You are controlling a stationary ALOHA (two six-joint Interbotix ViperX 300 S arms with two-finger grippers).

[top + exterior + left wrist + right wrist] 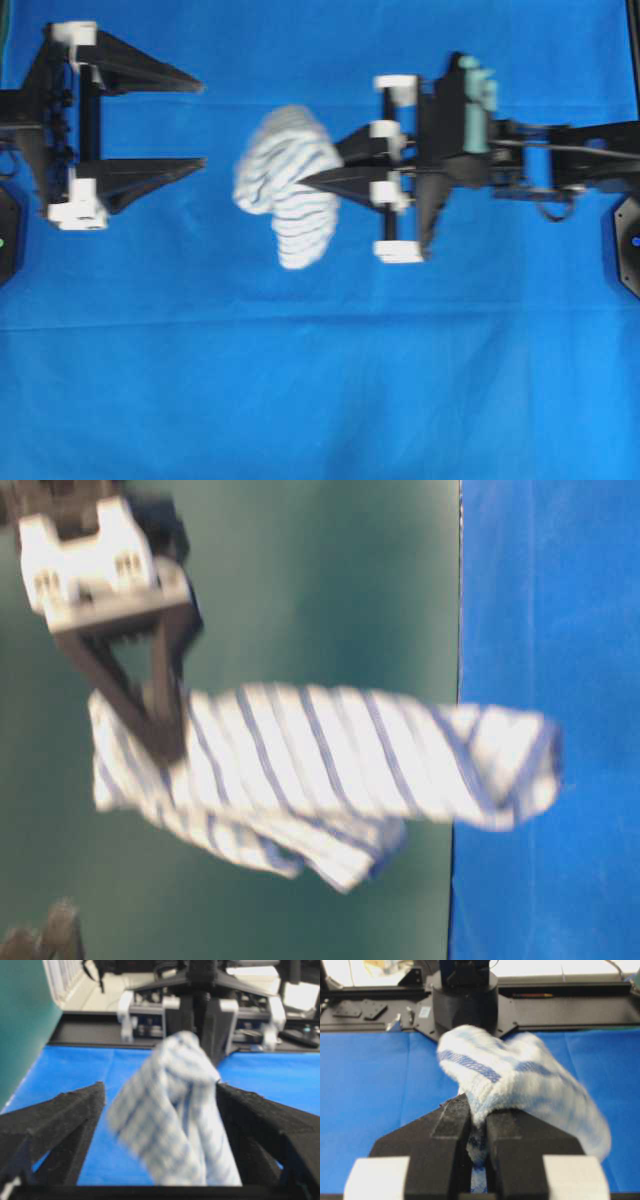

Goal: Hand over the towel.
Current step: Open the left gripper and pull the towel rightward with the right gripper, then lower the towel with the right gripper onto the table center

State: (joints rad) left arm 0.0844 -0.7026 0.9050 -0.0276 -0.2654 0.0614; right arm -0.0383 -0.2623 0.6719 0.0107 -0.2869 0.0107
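Observation:
The towel (285,185), white with thin blue stripes, hangs bunched above the blue cover near the middle. My right gripper (320,168) is shut on its right edge, and the wrist view shows cloth pinched between the closed fingers (455,1120) while the towel (520,1080) bulges out in front. At table level the towel (330,770) droops from the right gripper (165,742). My left gripper (204,122) stands wide open at the left, a short gap from the cloth and not touching it. In its wrist view the towel (175,1120) hangs ahead between the spread fingers (65,1120).
The blue table cover (320,400) fills the overhead view. The left arm's base (465,995) and a black frame rail (570,1005) stand at the far side in the right wrist view. A green wall (320,580) backs the table-level view.

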